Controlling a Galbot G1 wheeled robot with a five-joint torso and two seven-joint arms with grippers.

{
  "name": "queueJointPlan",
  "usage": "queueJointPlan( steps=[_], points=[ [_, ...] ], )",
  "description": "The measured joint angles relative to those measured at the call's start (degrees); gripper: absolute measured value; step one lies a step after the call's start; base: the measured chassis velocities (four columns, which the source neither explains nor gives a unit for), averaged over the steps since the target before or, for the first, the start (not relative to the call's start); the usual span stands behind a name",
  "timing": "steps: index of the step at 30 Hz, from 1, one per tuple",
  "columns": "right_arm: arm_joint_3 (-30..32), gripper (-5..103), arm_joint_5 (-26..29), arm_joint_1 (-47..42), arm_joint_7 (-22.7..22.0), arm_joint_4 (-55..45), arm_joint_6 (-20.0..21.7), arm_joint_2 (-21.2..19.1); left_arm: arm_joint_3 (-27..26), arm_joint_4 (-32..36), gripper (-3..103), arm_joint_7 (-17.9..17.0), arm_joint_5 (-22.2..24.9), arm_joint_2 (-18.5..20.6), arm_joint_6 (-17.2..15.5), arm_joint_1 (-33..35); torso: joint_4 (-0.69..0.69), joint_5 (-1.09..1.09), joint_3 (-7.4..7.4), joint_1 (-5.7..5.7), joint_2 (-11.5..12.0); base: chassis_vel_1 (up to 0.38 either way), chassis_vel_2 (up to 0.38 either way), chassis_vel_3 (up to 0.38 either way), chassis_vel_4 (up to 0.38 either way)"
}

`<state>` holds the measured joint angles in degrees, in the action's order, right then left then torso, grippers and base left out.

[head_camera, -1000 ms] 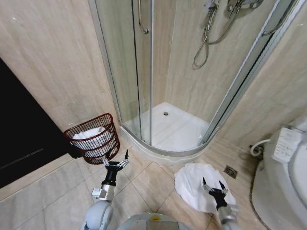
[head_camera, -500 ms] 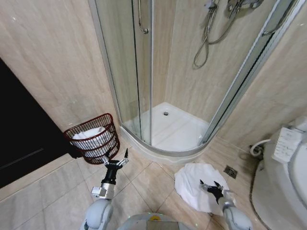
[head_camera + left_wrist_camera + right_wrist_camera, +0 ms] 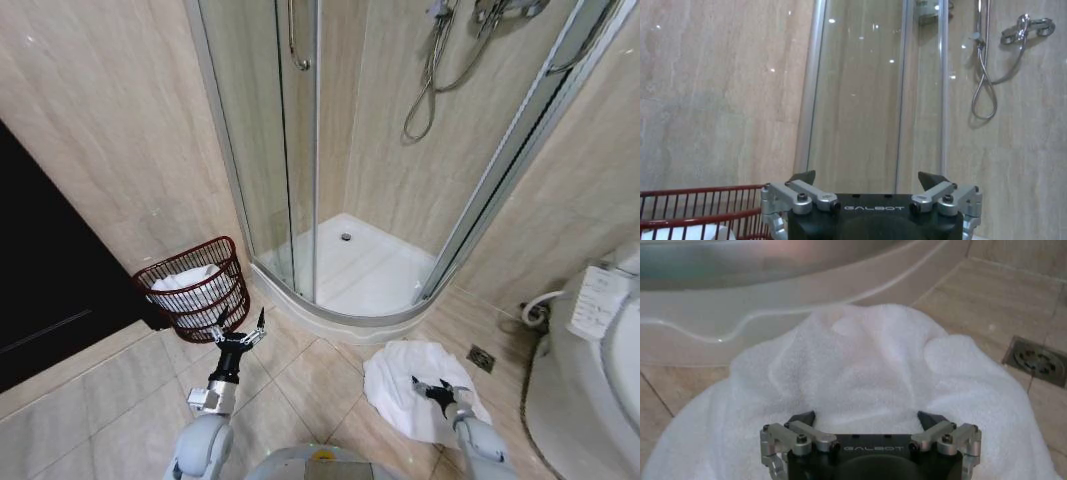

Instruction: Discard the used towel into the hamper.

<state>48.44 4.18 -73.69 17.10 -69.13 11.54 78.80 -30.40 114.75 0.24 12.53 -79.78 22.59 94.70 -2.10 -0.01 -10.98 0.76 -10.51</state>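
Lowering right claw [image 3: 432, 385] onto towel [image 3: 405, 385] on floor by shower tray, fingers spread, nothing gripped; your grasp is next. Left claw [image 3: 238, 330] spread, idle beside hamper [image 3: 195, 290].

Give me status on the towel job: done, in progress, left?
Done: nothing for this towel; it lies crumpled on the floor tiles by the shower base. In hand: the right gripper is open just above it, not gripping. The left gripper is open beside the hamper, which already holds white cloth. Left: grasp, carry, drop in.
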Motion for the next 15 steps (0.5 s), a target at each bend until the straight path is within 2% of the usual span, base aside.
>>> queueJointPlan(
  steps=[9,14,15],
  points=[
    [1.2,100,0.0,1.8,1.9,5.6,-3.4,0.0,-0.2,-0.3,100,-0.3,0.1,0.0,0.2,-0.3,0.00,0.00,0.00,0.00,0.0,0.000,0.000,0.000,0.000],
    [2.0,102,0.1,3.5,2.9,9.7,-6.8,0.5,0.0,-0.8,100,-1.4,0.1,0.0,0.3,-0.3,0.00,0.00,0.00,0.00,0.0,0.000,0.000,0.000,0.000],
    [2.2,98,0.0,3.8,3.1,10.6,-7.7,0.6,0.2,-1.0,100,-2.1,0.0,0.0,0.3,-0.4,0.00,-0.02,0.00,0.00,0.0,0.000,0.000,0.000,0.000]
  ],
)
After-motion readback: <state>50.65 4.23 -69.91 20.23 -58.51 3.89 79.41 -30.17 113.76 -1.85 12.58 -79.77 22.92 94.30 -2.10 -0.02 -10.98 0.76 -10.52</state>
